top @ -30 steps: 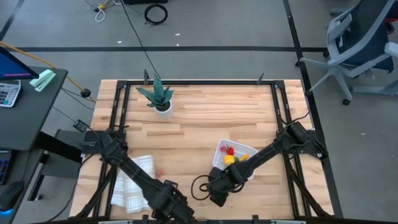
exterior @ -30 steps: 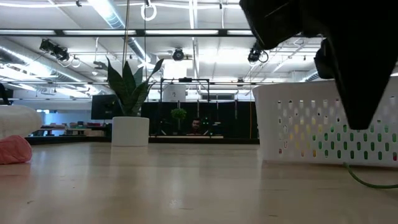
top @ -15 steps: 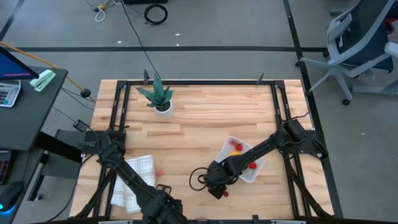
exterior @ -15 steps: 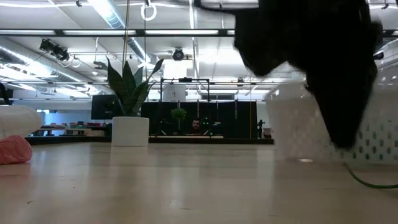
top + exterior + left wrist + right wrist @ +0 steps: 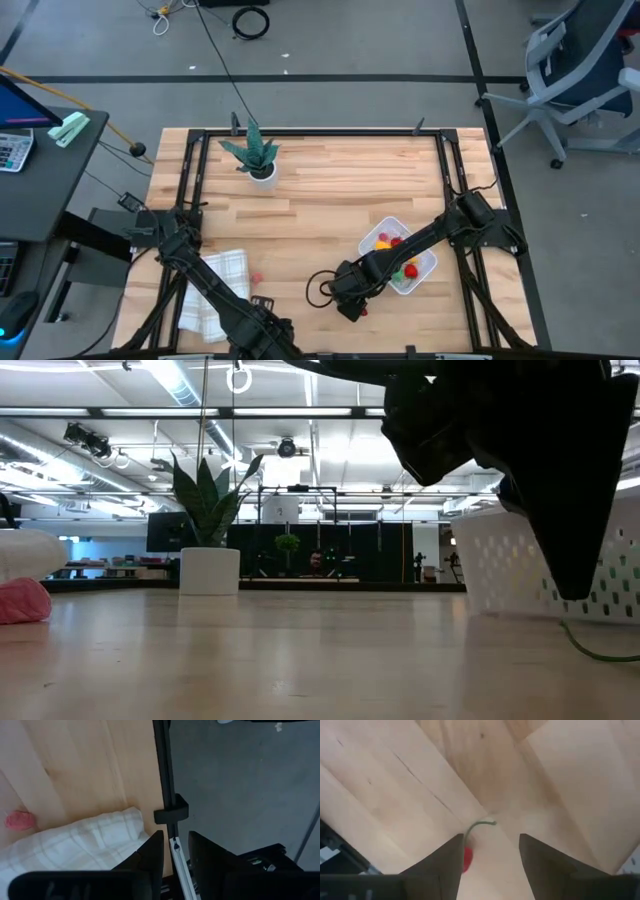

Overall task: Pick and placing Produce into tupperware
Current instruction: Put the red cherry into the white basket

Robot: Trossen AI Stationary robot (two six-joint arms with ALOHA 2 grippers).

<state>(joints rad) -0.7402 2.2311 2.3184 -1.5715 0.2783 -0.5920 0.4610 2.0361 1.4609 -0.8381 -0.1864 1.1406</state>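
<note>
High view: white tupperware [image 5: 425, 262] holding red, yellow and green produce [image 5: 397, 256]. Right wrist view reveals right gripper [image 5: 489, 851] spread above red stemmed piece [image 5: 468, 856] beside tupperware.

Colourful produce [image 5: 395, 243] inside white tupperware [image 5: 427, 262]
</note>
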